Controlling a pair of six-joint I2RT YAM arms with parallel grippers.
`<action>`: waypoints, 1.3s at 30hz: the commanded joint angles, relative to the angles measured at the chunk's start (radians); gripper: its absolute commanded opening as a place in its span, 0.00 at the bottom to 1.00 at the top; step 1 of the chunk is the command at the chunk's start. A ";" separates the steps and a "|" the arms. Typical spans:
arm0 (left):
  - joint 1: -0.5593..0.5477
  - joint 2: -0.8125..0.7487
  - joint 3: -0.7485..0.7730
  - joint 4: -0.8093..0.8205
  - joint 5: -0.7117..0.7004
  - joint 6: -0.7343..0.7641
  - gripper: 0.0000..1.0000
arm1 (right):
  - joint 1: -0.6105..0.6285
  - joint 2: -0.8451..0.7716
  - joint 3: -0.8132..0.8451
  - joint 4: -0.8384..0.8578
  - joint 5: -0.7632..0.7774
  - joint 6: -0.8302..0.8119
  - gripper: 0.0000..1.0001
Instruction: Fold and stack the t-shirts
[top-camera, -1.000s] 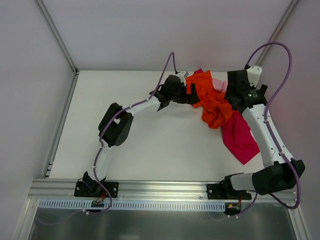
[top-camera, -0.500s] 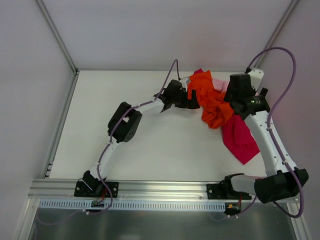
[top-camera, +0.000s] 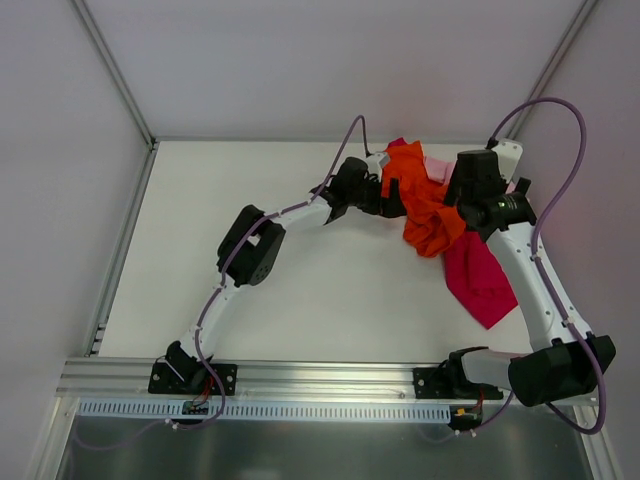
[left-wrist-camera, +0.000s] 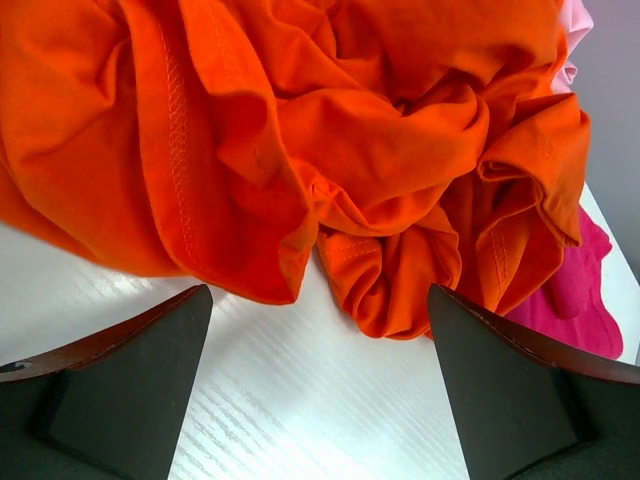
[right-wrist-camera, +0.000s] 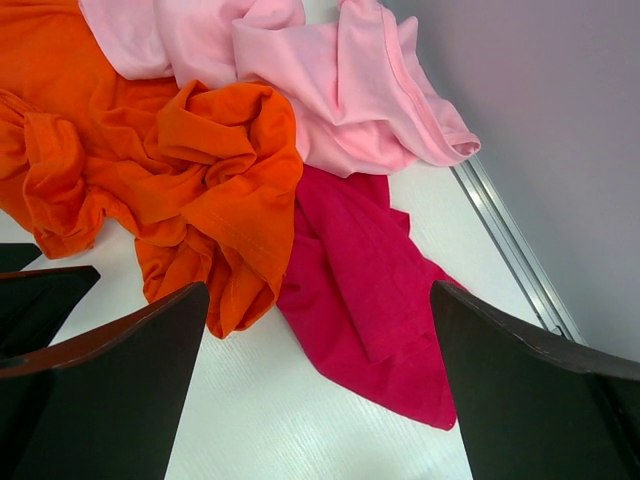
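Note:
Three t-shirts lie crumpled in one heap at the table's far right. The orange shirt (top-camera: 425, 208) (left-wrist-camera: 330, 130) (right-wrist-camera: 190, 170) is in the middle, with the light pink shirt (top-camera: 437, 167) (right-wrist-camera: 330, 80) behind it. The magenta shirt (top-camera: 478, 275) (right-wrist-camera: 365, 290) trails toward the near side. My left gripper (top-camera: 393, 196) (left-wrist-camera: 318, 292) is open at the orange shirt's left edge. Its folds lie just past the tips, and only tabletop shows between the fingers. My right gripper (top-camera: 463, 205) (right-wrist-camera: 318, 288) hangs open above the heap, over the seam between orange and magenta, holding nothing.
The white table (top-camera: 300, 290) ends at a grey back wall and a right wall with a metal rail (right-wrist-camera: 510, 250) close to the pink shirt. Purple cables arch over both arms. The arm bases sit on the aluminium bar (top-camera: 320, 375) at the near edge.
My left arm has stretched further right, bringing its gripper up against the orange shirt's edge. My right wrist shifted slightly at first, then stayed. The shirts have not moved.

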 joint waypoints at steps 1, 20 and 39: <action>-0.010 -0.031 0.050 0.036 -0.042 0.056 0.91 | 0.002 -0.020 0.000 0.038 -0.016 0.005 1.00; -0.010 0.047 0.162 -0.066 -0.120 0.086 0.83 | 0.000 -0.088 -0.028 0.067 -0.033 -0.002 1.00; -0.010 0.006 0.117 -0.155 -0.169 0.109 0.00 | 0.003 -0.111 -0.088 0.108 -0.092 0.014 1.00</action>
